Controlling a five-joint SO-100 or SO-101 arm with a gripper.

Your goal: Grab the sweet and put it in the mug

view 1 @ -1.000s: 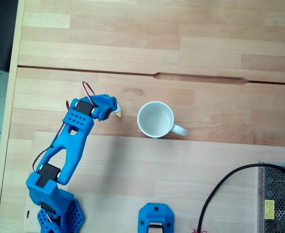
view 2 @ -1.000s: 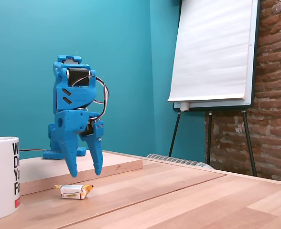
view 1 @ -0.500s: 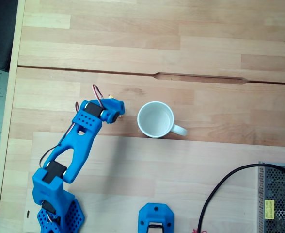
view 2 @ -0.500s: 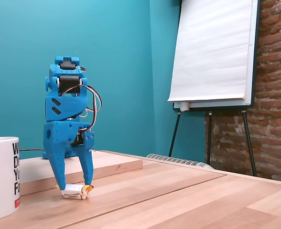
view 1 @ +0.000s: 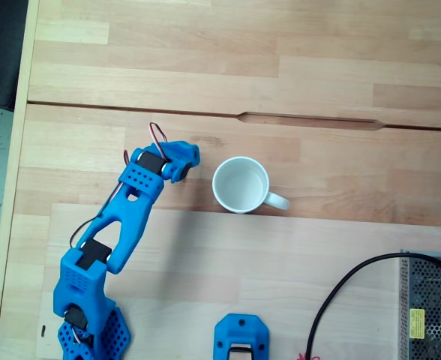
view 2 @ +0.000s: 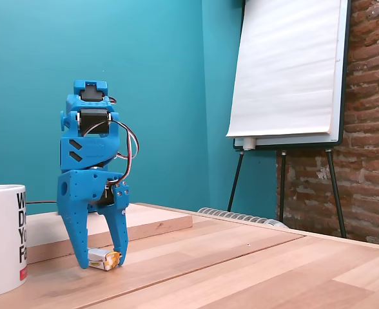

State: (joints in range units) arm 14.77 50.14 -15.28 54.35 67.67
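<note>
Step in hand: grasp. Gripper (view 2: 102, 261) down at tabletop, lower left of side fixed view, jaws part open, straddling sweet (view 2: 104, 259); not yet clamped. Sweet lies on table between fingertips, just right of mug (view 2: 4, 238) in that view. Top fixed view: gripper head (view 1: 180, 159) left of mug (view 1: 241, 185), near, apart. Next, by judgement: close jaws on sweet, lift, carry over mug mouth, release.

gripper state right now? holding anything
Gripper: open, fingers down on the table on either side of the sweet; not clamped on it yet.
</note>
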